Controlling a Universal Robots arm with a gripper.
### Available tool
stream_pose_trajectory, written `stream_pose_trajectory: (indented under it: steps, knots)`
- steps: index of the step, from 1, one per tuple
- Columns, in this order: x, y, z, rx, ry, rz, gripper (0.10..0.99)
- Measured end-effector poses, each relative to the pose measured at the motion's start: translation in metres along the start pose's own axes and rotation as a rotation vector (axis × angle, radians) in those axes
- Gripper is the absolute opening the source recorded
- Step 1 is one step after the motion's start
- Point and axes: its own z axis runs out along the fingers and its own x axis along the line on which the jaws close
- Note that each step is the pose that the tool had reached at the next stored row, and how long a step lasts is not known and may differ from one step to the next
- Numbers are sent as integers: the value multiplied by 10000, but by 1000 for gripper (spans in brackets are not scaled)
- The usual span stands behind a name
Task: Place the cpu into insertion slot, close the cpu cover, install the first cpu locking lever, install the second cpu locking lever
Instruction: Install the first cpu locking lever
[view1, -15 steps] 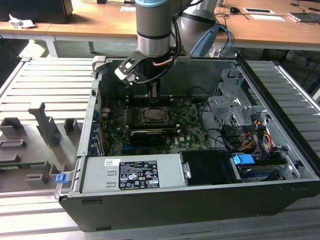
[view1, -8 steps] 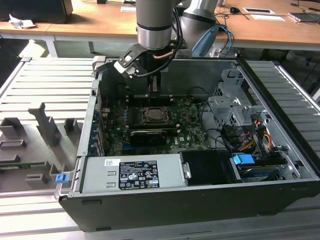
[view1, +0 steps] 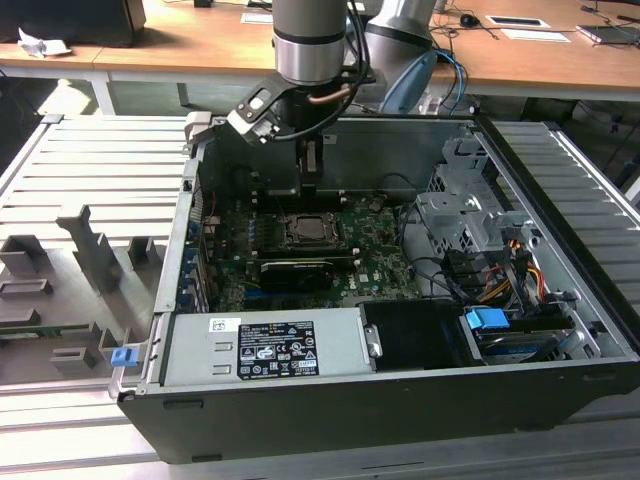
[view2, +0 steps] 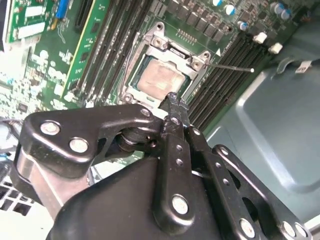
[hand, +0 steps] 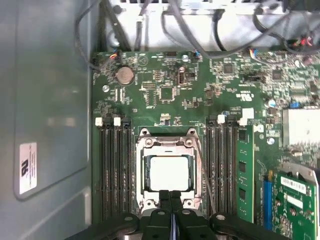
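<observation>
- The cpu (hand: 169, 172) lies flat in the insertion slot (hand: 146, 175) on the motherboard (hand: 165, 75), between the banks of memory slots (hand: 112, 170). The placing step looks done.
- The cpu cover (hand: 167, 149) lies down around the chip, whose pale top shows through the cover's window. The closing step looks done too.
- One locking lever (view2: 235, 66), a thin metal rod, stands out sideways from the socket towards the memory slots. It appears unlatched, so at least one lever step is left.
- I cannot tell how the other lever stands.
- The gripper (hand: 170, 197) hangs just above the socket, inside the open computer case (view1: 300, 420).
- Its fingers (hand: 164, 200) are pressed together with nothing between them, their tips close over the cover's rim in the second wrist view.
</observation>
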Motion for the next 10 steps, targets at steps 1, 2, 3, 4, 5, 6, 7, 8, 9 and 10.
stream_pose_trajectory:
  steps: [1,2,3,4,5,6,7,8,9,10]
  knots:
    - [0,0,-1,3,-6,-165,106]
    - [0,0,0,5,-18,-357,106]
    - [-1,0,0,10,-32,-702,106]
    - [0,0,0,11,-40,-920,106]
    - [0,0,1,13,-51,-1105,106]
    - [0,0,2,16,-72,-1379,106]
    - [0,0,1,20,-81,-1576,106]
    - [-1,0,1,21,-85,-1751,106]
    - [-1,0,1,23,-88,-2012,106]
    - [0,0,2,23,-89,-2182,106]
